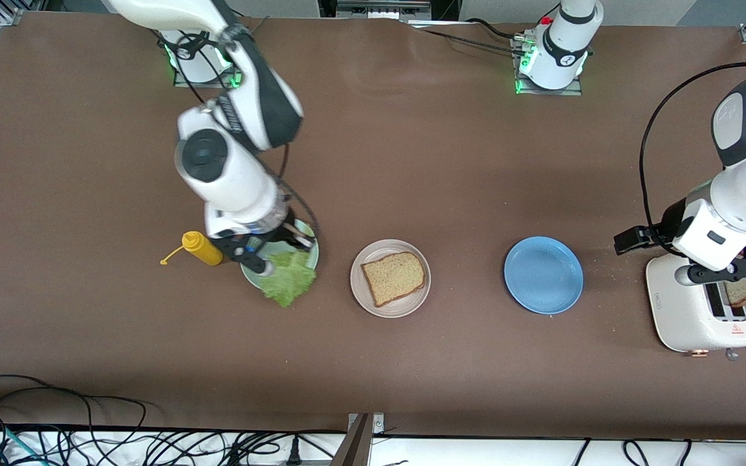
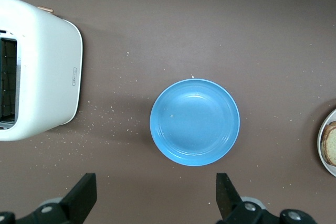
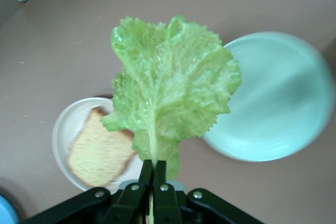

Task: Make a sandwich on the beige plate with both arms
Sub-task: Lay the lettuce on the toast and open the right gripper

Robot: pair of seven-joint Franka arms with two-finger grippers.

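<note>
The beige plate (image 1: 390, 278) sits mid-desk with one toast slice (image 1: 393, 277) lying flat on it. Toward the left arm's end of the desk, the blue plate (image 1: 543, 274) is well apart from the beige one, and the white toaster (image 1: 701, 309) stands nearer still to that end, with a second toast slice (image 1: 745, 291) poking out of its slot. The left gripper (image 2: 155, 203) hangs over the toaster, its fingers (image 2: 84, 195) spread wide and holding nothing.

Toward the right arm's end, the mint plate (image 1: 282, 262) lies beside the beige plate. The right gripper (image 3: 153, 182) is over the mint plate, fingers (image 3: 165, 188) pinched shut on the stem of the lettuce (image 1: 290, 278), which hangs off the desk above that plate's edge. A yellow bottle (image 1: 202, 248) lies just beside the mint plate.
</note>
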